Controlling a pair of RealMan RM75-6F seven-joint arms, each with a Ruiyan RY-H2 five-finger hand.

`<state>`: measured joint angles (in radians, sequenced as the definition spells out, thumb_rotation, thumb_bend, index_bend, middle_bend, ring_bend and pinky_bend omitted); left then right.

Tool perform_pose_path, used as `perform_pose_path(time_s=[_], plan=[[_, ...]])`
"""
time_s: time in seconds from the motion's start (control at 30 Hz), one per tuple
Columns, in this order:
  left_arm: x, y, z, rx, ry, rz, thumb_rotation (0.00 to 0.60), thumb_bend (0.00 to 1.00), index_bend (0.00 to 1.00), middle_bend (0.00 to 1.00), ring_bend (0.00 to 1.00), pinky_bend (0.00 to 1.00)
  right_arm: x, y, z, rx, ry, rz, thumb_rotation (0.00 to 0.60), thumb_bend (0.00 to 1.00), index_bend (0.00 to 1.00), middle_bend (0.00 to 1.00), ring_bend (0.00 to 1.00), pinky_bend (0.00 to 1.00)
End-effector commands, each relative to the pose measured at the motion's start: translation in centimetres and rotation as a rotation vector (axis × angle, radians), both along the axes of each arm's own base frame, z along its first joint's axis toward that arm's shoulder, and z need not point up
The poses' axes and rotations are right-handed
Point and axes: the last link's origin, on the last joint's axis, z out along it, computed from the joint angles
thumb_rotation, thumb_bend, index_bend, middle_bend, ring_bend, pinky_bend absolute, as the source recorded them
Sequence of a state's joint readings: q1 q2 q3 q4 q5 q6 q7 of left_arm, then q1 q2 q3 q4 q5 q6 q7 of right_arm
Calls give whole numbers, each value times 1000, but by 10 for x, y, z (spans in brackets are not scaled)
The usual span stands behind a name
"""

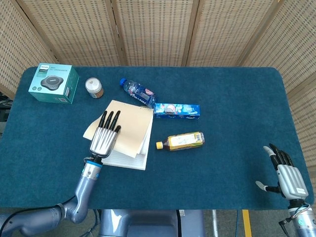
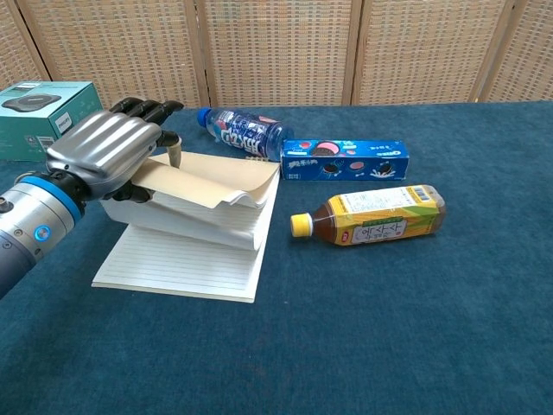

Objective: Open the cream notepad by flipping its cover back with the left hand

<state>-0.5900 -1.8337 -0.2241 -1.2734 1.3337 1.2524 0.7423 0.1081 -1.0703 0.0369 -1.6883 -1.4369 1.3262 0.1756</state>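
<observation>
Notepad (image 2: 194, 246) lay just before the water bottle (image 2: 242, 130), left of the tea bottle (image 2: 371, 216). Left hand (image 2: 108, 156) gripped the cover (image 2: 212, 186) plus a sheaf of pages at the notepad's left edge, raised clear of the lined sheet below. Flip looked only just begun; cover not yet folded back flat. Right hand (image 1: 286, 174), well right of the notepad, was slack and held nothing.

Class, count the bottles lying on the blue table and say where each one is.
2. The blue-labelled water bottle lies behind the notepad, touching the cookie box. The yellow-labelled tea bottle lies right of the notepad, in front of that box.
</observation>
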Motion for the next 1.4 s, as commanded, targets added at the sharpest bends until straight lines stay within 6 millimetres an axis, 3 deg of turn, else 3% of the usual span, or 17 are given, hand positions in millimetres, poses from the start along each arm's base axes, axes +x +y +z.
perform_pose_path(time_s=[0.03, 0.53, 1.4], plan=[[-1, -1, 2, 4, 4, -3, 600, 651, 769, 0, 0, 0, 0, 0, 0, 0, -1, -1, 600, 53, 17, 0, 0, 0], [-22, -31, 26, -2, 16, 17, 600, 661, 791, 0, 0, 0, 0, 0, 0, 2, 0, -3, 600, 53, 17, 0, 0, 0], [-48, -132, 33, -56, -14, 15, 600, 664, 794, 0, 0, 0, 0, 1, 0, 5, 1, -3, 600, 53, 17, 0, 0, 0]])
